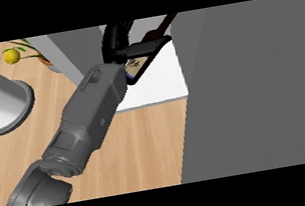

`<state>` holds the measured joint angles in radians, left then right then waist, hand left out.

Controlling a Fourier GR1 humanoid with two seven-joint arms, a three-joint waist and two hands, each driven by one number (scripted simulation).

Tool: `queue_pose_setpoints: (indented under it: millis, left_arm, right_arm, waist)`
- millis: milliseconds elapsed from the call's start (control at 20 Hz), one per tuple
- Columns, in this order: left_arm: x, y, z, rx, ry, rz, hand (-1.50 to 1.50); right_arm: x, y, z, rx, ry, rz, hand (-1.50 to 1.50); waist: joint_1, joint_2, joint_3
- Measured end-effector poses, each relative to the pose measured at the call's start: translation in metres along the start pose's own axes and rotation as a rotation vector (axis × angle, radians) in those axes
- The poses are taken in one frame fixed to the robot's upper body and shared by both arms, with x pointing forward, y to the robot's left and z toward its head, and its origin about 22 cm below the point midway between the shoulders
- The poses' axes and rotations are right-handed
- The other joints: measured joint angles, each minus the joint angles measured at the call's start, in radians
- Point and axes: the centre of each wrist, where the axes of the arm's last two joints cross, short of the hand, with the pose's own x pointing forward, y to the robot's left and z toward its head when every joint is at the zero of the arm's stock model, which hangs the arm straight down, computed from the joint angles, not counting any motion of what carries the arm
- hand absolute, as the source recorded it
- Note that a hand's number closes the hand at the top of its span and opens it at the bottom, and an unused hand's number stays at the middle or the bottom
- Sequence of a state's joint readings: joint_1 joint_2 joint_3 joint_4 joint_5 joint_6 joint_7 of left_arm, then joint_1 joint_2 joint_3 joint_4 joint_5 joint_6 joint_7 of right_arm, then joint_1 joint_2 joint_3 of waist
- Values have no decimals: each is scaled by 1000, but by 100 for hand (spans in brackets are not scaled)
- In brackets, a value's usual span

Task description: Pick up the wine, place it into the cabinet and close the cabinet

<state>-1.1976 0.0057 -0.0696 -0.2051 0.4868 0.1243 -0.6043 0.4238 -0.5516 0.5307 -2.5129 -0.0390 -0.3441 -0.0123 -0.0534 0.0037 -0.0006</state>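
I see my left hand [131, 45] curled round the wine [137, 67], mostly hidden inside the cabinet [258, 87]. The bottle's top is cut off; my right hand shows nowhere.

One grey forearm runs diagonally from lower left of frame up toward top centre. Its black hand [125, 46] sits at the upper middle, fingers curled round something dark. Which arm: cannot tell for certain; no second hand visible.
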Motion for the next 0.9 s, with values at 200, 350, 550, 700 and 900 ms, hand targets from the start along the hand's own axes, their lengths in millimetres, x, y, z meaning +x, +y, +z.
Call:
queue_pose_setpoints:
  millis: [200,350,550,700,900]
  left_arm:
    - [-3,-1,4,-14,5,23,-150]
    - [-5,-1,8,-42,8,63,-150]
    - [-12,0,19,-71,13,117,-150]
    - [-19,-1,32,-93,21,151,-150]
    - [-27,-3,51,-112,32,191,-150]
  right_arm:
    - [1,-1,-1,-18,5,4,-150]
    - [0,-1,1,-24,14,3,-150]
    - [0,-3,2,-26,23,20,-150]
    - [1,-5,0,-32,21,26,-150]
    - [0,-5,1,-40,26,29,-150]
  waist:
    - [11,-5,0]
    - [16,-11,0]
    - [29,-16,0]
    - [33,-17,0]
    - [44,-20,0]
